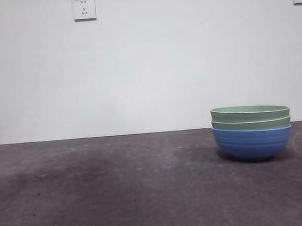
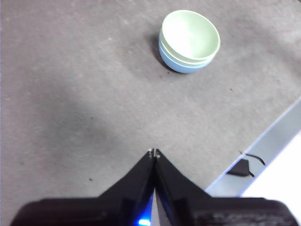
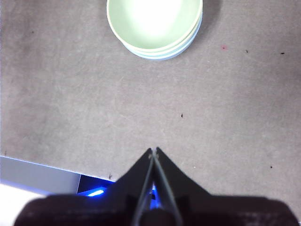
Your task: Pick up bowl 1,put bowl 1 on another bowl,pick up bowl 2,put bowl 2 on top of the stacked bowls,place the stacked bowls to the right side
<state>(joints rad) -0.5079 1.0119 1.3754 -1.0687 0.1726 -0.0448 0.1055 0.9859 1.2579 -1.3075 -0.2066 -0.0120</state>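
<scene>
Right of centre on the table [image 1: 94, 191] sit the stacked bowls [image 1: 251, 131], untouched; the right gripper [image 3: 154, 149] hangs nearer than the left gripper [image 2: 154, 151], both with jaws pressed together and empty.

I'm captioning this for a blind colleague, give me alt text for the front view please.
The stacked bowls, two pale green bowls nested in a blue bowl, stand on the right side of a dark grey table. Behind is a plain white wall with a socket at upper left and another at the upper right edge; no arm shows.

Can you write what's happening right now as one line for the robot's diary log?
stacked bowls: right side of table | left end effector: shut, empty, away | right end effector: shut, empty, away
</scene>
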